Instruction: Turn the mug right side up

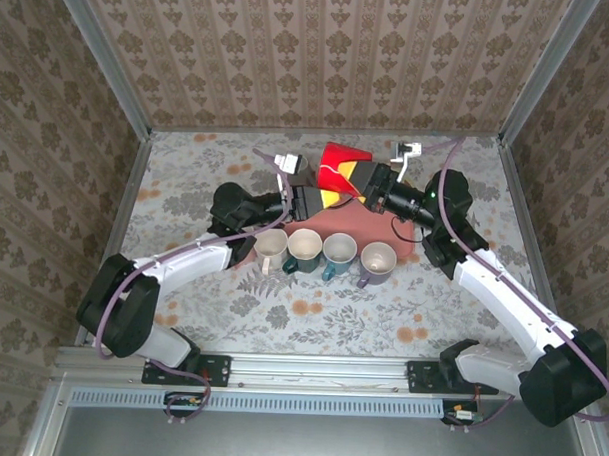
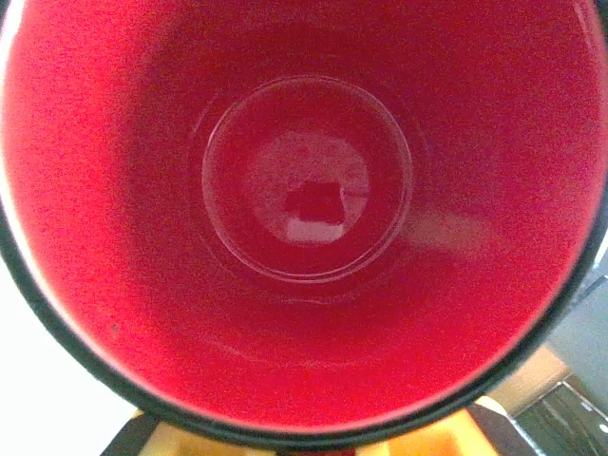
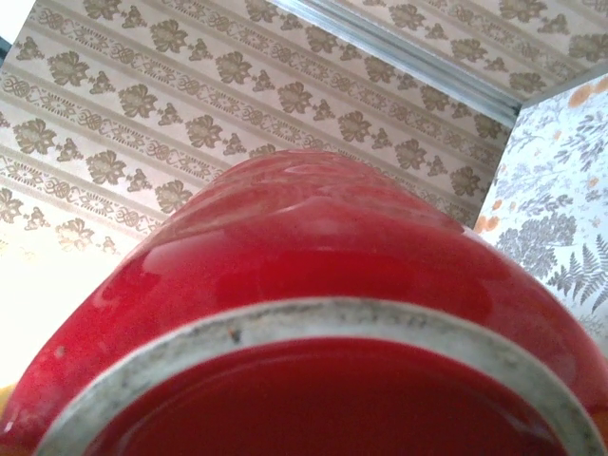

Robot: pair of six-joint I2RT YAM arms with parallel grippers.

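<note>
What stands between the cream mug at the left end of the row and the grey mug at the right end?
Two upright mugs, in the top view: the left teal mug and the right teal mug.

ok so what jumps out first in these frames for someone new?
The red mug, held on its side over the table's far middle between the left gripper and the right gripper. The left wrist view looks straight into its glossy red inside. Just nearer the arms, four upright mugs stand in a row.
</note>
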